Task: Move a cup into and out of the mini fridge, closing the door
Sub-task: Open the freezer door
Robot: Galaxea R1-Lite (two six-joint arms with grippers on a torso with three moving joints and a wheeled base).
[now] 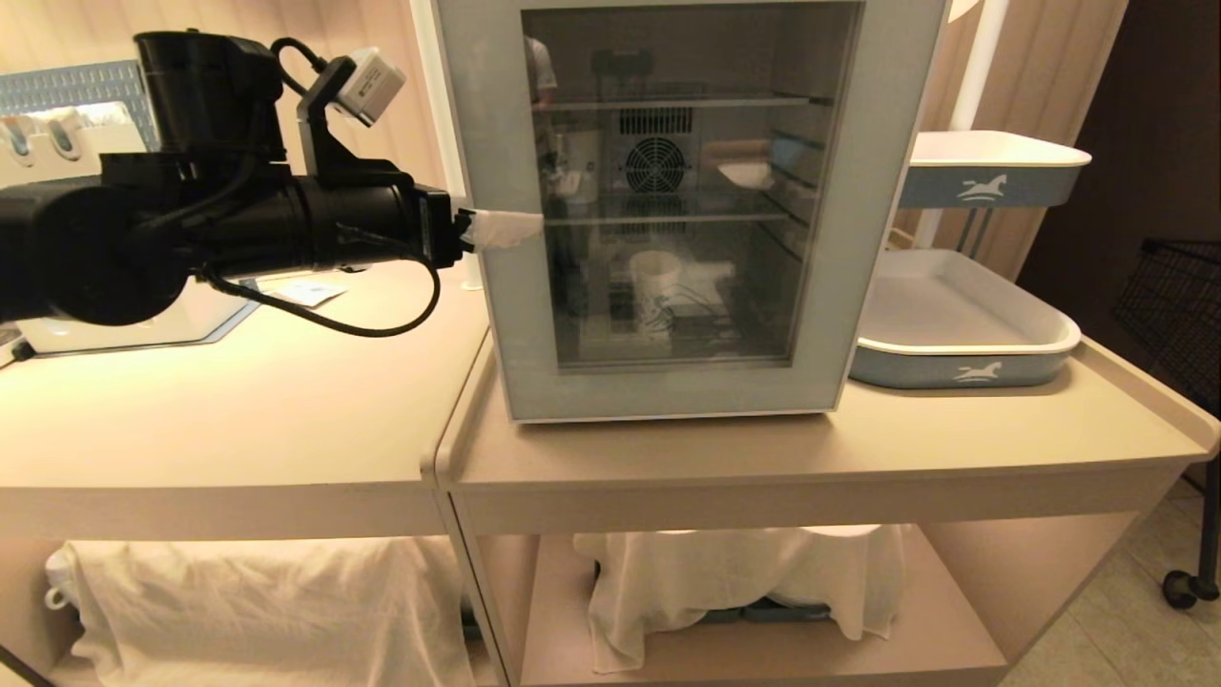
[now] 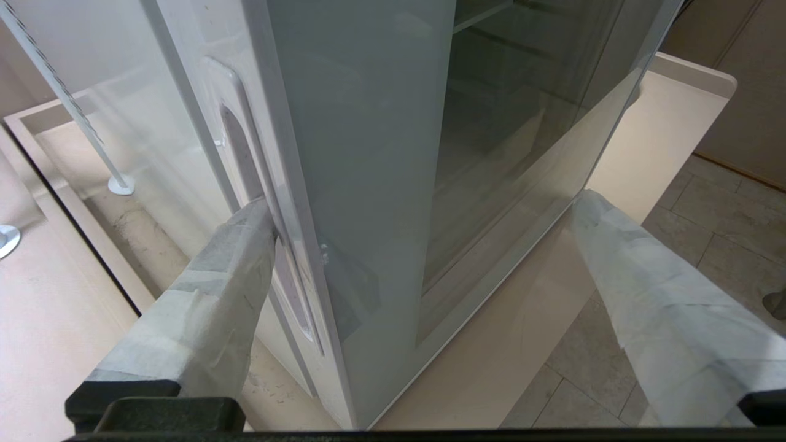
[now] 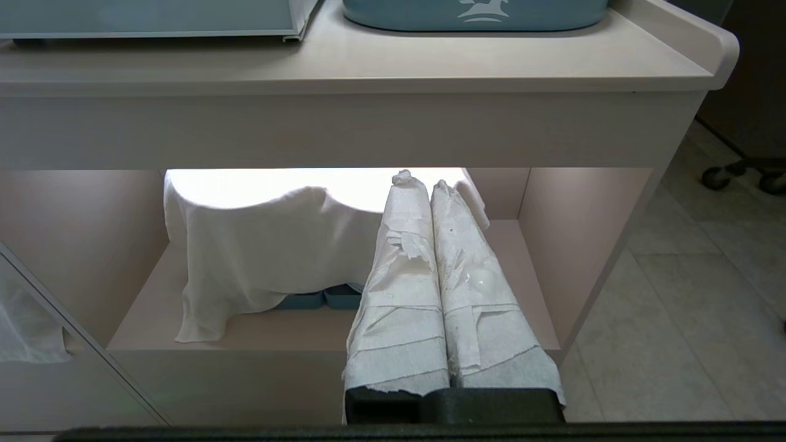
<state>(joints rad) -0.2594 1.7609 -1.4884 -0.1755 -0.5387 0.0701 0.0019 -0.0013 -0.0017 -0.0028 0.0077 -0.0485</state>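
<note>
The mini fridge (image 1: 656,164) stands on the counter with its door (image 1: 858,239) looking shut. Through the dark glass I see the cup (image 1: 656,286) upright on the fridge floor. My left gripper (image 1: 510,229) reaches level from the left to the door's left edge. In the left wrist view the left gripper (image 2: 424,202) is open and straddles that edge. One taped finger (image 2: 245,245) rests at the recessed handle (image 2: 239,153) on the door's side, and the other hangs free in front of the glass. My right gripper (image 3: 424,182) is shut on nothing, parked low before the counter's lower shelf.
Two blue-and-white trays (image 1: 963,334) (image 1: 992,162) sit right of the fridge. A white machine (image 1: 124,324) stands on the left counter behind my arm. White cloths (image 1: 725,572) cover things on the lower shelves. A black wire basket (image 1: 1173,296) is at far right.
</note>
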